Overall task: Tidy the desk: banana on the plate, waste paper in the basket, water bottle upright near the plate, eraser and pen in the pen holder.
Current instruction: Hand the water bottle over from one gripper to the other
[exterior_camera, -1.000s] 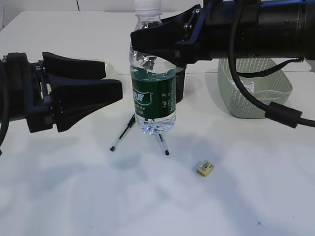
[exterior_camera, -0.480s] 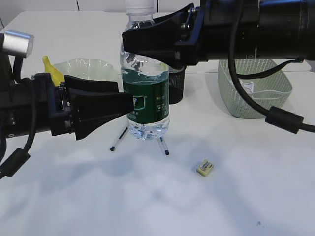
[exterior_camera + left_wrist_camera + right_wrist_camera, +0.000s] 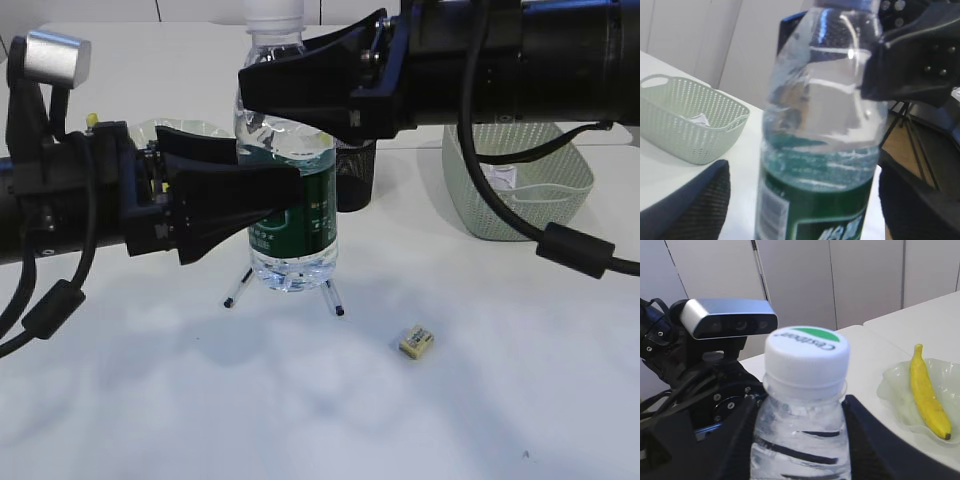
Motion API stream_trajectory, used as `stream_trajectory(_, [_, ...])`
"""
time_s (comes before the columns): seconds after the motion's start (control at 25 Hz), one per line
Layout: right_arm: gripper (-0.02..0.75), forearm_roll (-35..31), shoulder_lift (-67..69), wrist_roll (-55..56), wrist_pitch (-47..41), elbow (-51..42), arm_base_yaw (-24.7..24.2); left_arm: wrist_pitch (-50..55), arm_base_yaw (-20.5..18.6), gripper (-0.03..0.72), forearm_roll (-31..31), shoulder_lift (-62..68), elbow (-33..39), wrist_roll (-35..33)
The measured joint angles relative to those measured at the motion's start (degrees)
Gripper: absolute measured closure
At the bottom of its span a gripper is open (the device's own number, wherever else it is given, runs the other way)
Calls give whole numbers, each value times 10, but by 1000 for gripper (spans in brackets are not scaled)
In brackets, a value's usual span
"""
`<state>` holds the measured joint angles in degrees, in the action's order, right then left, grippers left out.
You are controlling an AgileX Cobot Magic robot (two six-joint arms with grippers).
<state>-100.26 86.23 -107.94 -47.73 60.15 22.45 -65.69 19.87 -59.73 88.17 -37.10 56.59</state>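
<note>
White desk [image 3: 300,400], seam across its far part. Below the right gripper [image 3: 290,100]: two pens [image 3: 245,275] crossed. Nearer, right of them: eraser [image 3: 416,342]. Behind: pen holder [image 3: 355,175], plate [image 3: 180,132], basket [image 3: 515,180].

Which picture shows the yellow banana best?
The right wrist view: the banana lies whole in the plate, curve and dark tip clear. The exterior view shows only its tip behind the left arm. The left wrist view does not show it at all.

Pale grey wall panels [image 3: 865,280] with vertical seams stand behind the white bench [image 3: 300,400]; the light is even.
</note>
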Motion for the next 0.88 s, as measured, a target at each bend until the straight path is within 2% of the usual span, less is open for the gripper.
stream_trajectory(0.2, [372,0,0,0,-6,0,2,-4,18,14,-1,0,-13,0])
stream_trajectory(0.88, [372,2,2,0,-9,0,2,-13,22,43,12,45,-28,0])
